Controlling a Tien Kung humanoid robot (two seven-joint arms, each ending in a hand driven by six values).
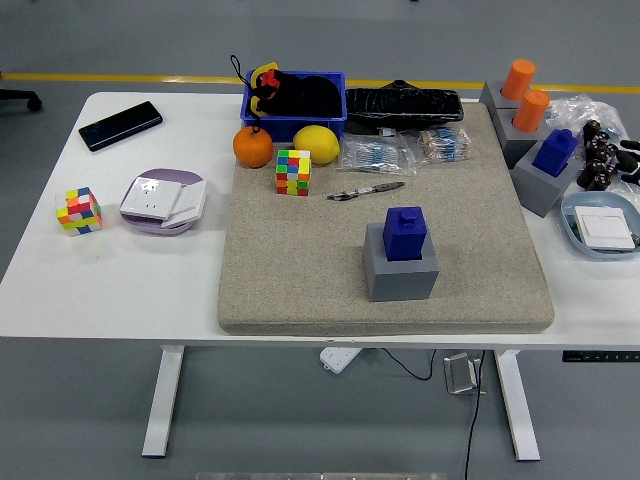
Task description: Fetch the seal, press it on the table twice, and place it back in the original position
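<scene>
Seal (405,233), blue, sits upright in its grey holder (401,270), center-right of frame on the felt mat (300,270). You've got only the right robot hand in head view, so the left one's grip state can't be told.

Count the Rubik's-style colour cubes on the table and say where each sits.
2. One colour cube stands on the grey mat beside the lemon; the other colour cube sits on the bare white table at the left.

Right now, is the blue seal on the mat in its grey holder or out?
In. The blue seal stands upright in the grey holder, untouched.
</scene>
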